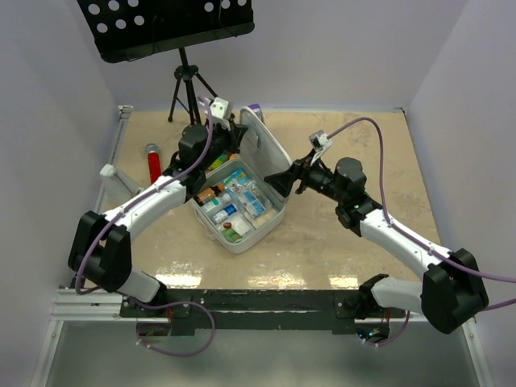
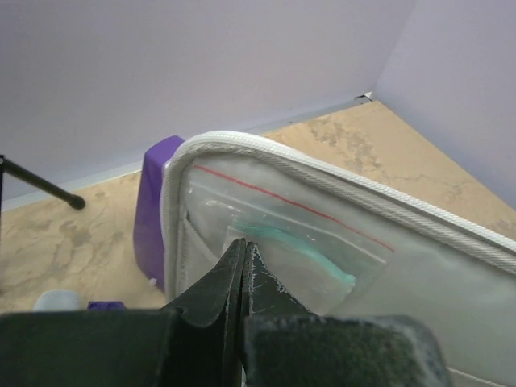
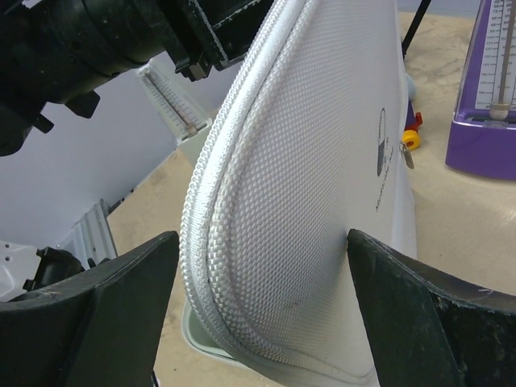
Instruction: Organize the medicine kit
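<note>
Both at medicine kit (image 1: pixel 234 234), left hand (image 2: pixel 244 246) closed, right hand (image 3: pixel 260 242) wide astride lid (image 3: pixel 322 185)

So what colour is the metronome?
The metronome is purple, clearest in the right wrist view.

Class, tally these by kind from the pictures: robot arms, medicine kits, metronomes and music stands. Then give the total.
Robot arms: 2
Medicine kit: 1
Metronome: 1
Music stand: 1
Total: 5

Top camera is looking down from the near side; wrist cameras are closely facing opposite faces of the medicine kit (image 1: pixel 262 153) lid.
</note>
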Controlling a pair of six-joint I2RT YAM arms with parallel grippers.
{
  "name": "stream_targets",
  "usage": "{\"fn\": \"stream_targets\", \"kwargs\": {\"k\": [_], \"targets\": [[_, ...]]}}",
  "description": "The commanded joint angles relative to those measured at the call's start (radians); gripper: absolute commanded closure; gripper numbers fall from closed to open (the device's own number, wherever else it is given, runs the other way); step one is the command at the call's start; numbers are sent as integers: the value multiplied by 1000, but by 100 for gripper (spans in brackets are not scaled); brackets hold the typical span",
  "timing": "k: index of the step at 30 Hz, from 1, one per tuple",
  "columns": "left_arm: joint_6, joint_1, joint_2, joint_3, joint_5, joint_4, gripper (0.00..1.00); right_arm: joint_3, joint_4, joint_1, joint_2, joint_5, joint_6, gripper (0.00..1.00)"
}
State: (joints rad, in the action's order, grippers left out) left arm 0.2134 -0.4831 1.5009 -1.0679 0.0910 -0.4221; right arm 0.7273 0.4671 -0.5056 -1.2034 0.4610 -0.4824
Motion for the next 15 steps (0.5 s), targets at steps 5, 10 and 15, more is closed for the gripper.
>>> {"fn": "stream_targets", "kwargs": {"k": [5,10,15], "targets": [[-6,23,-208,105,-86,-40,100,6,24,-5,25,10,-1,11],[12,23,-200,108,-86,-104,100,4,13,-5,38,8,-1,11],[29,23,-101,34,-24,-103,100,-2,10,-5,45,7,2,11]]}}
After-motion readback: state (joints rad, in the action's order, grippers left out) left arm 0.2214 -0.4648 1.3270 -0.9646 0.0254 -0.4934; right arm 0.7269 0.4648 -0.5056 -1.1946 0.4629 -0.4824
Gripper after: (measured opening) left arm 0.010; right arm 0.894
